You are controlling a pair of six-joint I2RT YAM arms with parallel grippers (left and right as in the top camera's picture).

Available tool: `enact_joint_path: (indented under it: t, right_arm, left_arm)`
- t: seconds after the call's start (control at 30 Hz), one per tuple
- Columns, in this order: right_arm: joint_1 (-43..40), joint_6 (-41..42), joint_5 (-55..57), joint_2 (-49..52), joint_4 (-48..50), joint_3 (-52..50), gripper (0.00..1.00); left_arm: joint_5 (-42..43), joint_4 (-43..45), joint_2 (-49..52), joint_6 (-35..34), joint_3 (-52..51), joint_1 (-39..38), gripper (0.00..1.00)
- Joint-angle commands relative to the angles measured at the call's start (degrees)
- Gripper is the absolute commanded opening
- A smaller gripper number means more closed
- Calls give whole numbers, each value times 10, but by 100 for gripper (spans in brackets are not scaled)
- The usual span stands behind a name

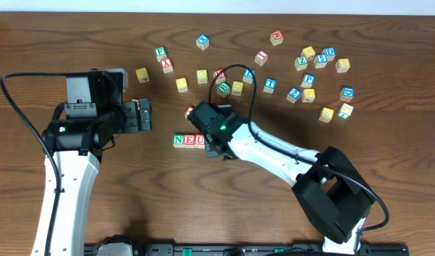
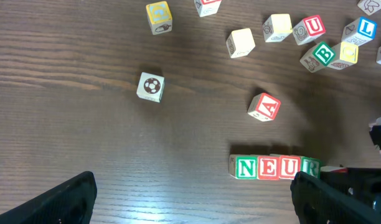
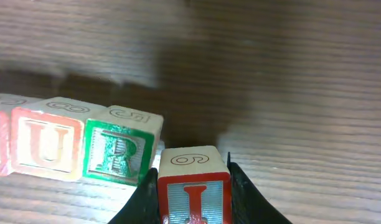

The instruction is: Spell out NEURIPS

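Letter cubes stand in a row on the wooden table: green N (image 2: 248, 168), red E (image 2: 268, 168), red U (image 2: 289, 167) and green R (image 2: 310, 167). In the overhead view only N (image 1: 178, 140), E (image 1: 190, 140) and U (image 1: 200, 140) show; the right arm covers R. My right gripper (image 3: 193, 202) is shut on the red I cube (image 3: 193, 186), just right of and a little nearer than R (image 3: 119, 149). My left gripper (image 1: 143, 115) hangs open and empty, left of the row. A blue P cube (image 1: 308, 80) lies far right. I cannot pick out the S.
Many other letter cubes are scattered across the back of the table (image 1: 75, 43), from a yellow cube (image 1: 141, 74) at the left to a cluster (image 1: 324, 78) at the right. A red A cube (image 2: 264, 107) and a football-picture cube (image 2: 150, 86) lie behind the row.
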Motion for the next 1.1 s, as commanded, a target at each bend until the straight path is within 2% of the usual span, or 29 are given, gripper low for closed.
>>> enact_joint_path:
  t: [0.0,1.07]
  right_arm:
    - [3,10,5,1,3,-4,3]
    - [3,10,59,1,0,-4,4]
  left_arm:
    - [-4,0,-1,6,13,3,98]
    - [-4,0,-1,6,13,3,98]
